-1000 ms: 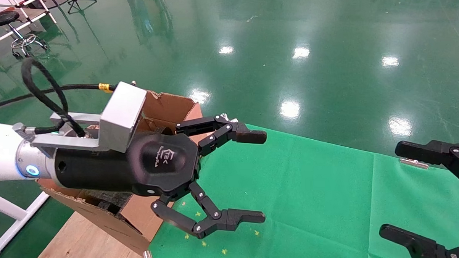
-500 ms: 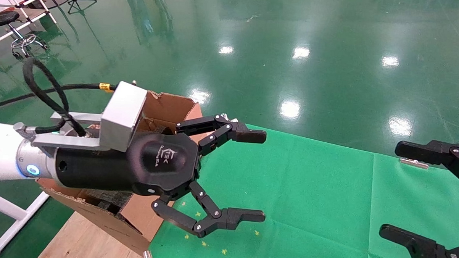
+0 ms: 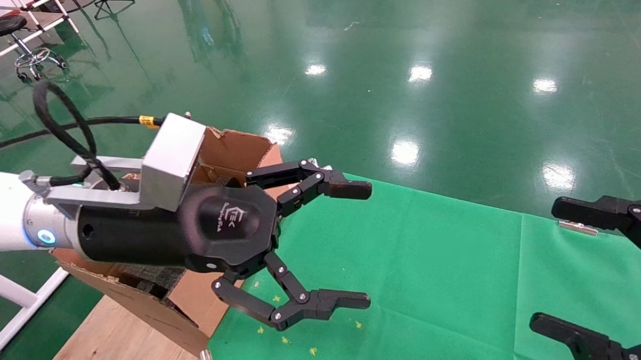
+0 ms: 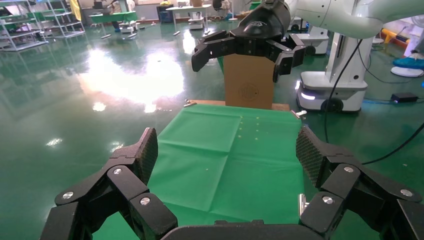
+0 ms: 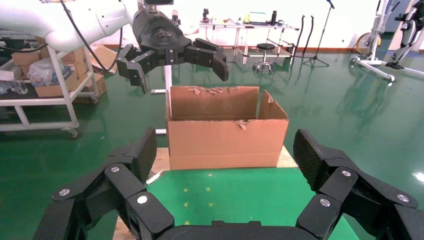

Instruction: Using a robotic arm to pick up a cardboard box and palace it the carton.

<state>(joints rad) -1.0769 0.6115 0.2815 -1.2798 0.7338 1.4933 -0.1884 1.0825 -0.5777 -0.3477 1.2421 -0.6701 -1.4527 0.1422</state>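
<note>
1. My left gripper [image 3: 369, 244] hung wide open and empty beside the carton [image 3: 231, 150].
2. My right gripper [image 3: 549, 265] gaped empty over the green cloth [image 3: 429, 269].
3. I saw a cardboard box.

A robotics lab or test hall. A glossy green floor [image 3: 435, 99] stretches wide beyond the left claw [image 3: 358, 245], mirroring rows of ceiling lights. Far behind that claw stand a wheeled stool [image 3: 16, 36] and a tripod [image 3: 111, 2]. In the right wrist view, beyond the right claw [image 5: 227, 155], are a cart [image 5: 47, 95] stacked with boxes, a bench [image 5: 250, 25] with gear and more stands. The left wrist view shows shelving [image 4: 45, 25] and a white robot base [image 4: 332, 90].
</note>
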